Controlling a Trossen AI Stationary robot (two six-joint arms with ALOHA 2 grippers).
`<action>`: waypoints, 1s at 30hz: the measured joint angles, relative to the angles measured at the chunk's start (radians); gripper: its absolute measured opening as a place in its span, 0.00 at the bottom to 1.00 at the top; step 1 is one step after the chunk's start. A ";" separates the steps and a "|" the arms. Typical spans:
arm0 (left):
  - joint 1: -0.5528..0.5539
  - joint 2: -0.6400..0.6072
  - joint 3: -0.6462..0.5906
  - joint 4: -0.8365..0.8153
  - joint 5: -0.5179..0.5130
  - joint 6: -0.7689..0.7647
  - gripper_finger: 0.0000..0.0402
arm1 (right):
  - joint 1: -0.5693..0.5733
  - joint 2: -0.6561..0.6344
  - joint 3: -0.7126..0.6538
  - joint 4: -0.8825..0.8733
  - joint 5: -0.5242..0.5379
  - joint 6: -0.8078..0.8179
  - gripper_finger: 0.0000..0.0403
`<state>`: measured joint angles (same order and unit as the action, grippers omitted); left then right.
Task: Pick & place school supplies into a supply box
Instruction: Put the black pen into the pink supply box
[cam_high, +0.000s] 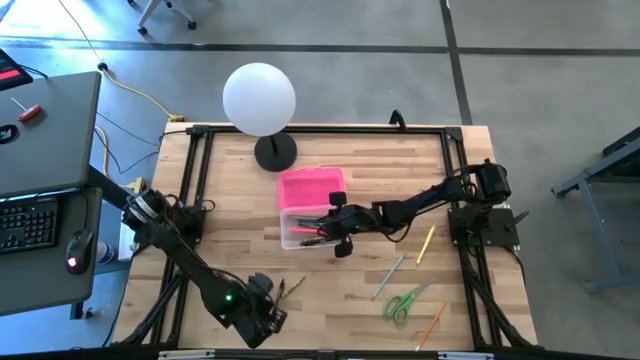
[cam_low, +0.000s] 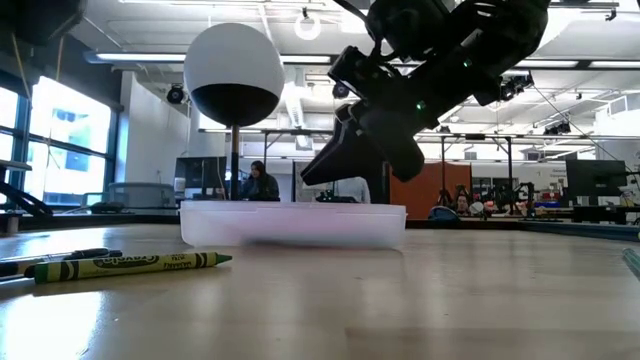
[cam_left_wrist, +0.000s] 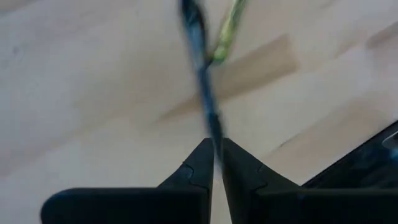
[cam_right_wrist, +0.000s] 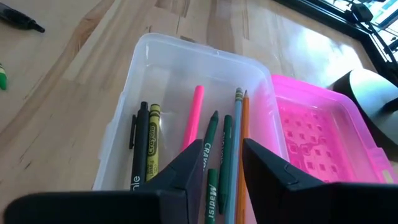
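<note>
The clear supply box (cam_high: 303, 228) stands mid-table, with its pink lid (cam_high: 312, 187) lying open-side up just behind it. Several supplies lie in the box (cam_right_wrist: 205, 93): a black pen, crayons, and pink, grey and orange pencils. My right gripper (cam_right_wrist: 222, 152) hovers open over the box's right end (cam_high: 338, 240), with nothing between its fingers. Near the front edge a dark pen (cam_left_wrist: 202, 81) and a green crayon (cam_left_wrist: 227, 31) lie flat on the table (cam_low: 130, 265). My left gripper (cam_left_wrist: 216, 146) points down at the pen's near end, its fingertips only narrowly parted. My left gripper has its two fingertips (cam_left_wrist: 202, 158) still above the dark pen's near end (cam_left_wrist: 213, 127). The pen lies on the table.
A white globe lamp (cam_high: 259, 98) on a black base stands behind the lid. On the table's right lie a yellow pencil (cam_high: 426, 244), a grey-green pencil (cam_high: 390, 275), green-handled scissors (cam_high: 402, 303) and an orange pencil (cam_high: 432, 320). A desk with a keyboard stands beyond the left edge.
</note>
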<state>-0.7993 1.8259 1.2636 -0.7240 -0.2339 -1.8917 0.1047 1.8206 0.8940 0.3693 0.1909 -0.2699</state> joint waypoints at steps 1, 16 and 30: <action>0.000 0.000 0.000 0.006 -0.022 -0.005 0.17 | 0.000 0.000 0.000 -0.002 0.000 0.000 0.22; 0.011 0.132 0.003 0.052 -0.095 0.029 0.38 | 0.000 -0.001 0.001 -0.023 -0.008 0.003 0.22; 0.011 0.214 0.009 -0.020 -0.176 0.003 0.29 | 0.000 -0.001 0.000 -0.021 -0.008 0.005 0.22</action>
<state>-0.7883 2.0398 1.2724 -0.7443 -0.4097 -1.8891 0.1051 1.8198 0.8944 0.3485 0.1833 -0.2646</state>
